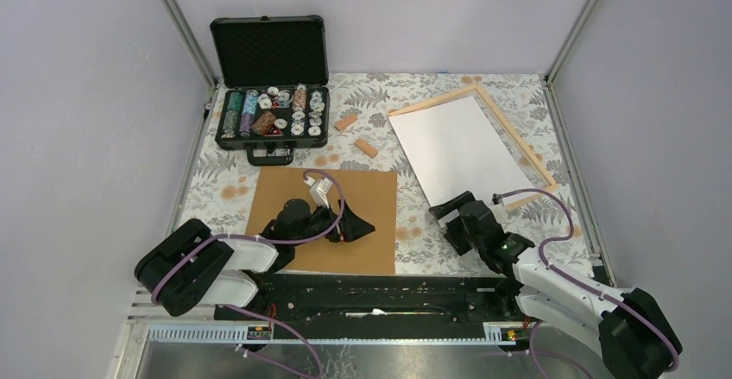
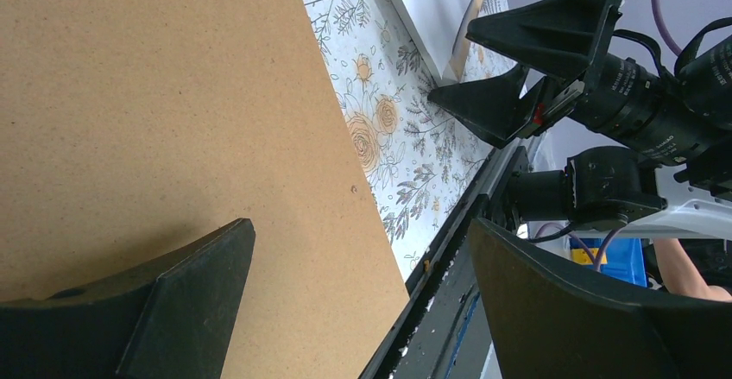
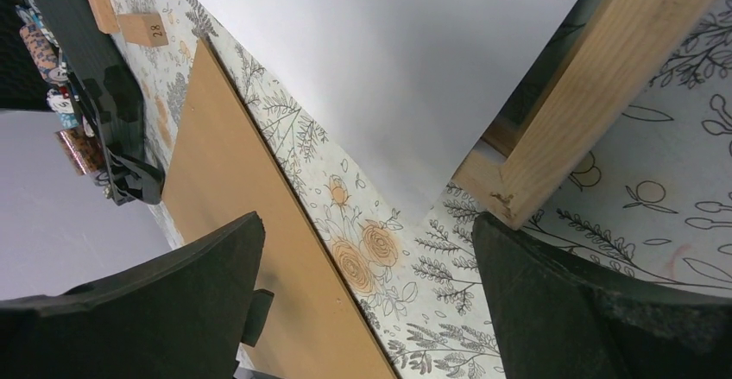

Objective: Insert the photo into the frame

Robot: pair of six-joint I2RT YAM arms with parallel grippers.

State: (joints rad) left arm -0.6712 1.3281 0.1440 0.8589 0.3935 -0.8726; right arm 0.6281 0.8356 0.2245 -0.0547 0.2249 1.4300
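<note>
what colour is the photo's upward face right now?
The photo shows plain white, its back side; clearest in the top external view.

One number readable, on a wooden block

The small wooden block (image 3: 142, 29) lying on the surface carries the printed number "28" on one face; white lettering on the right arm's black cylinder (image 2: 643, 103) is too small to read.
</note>
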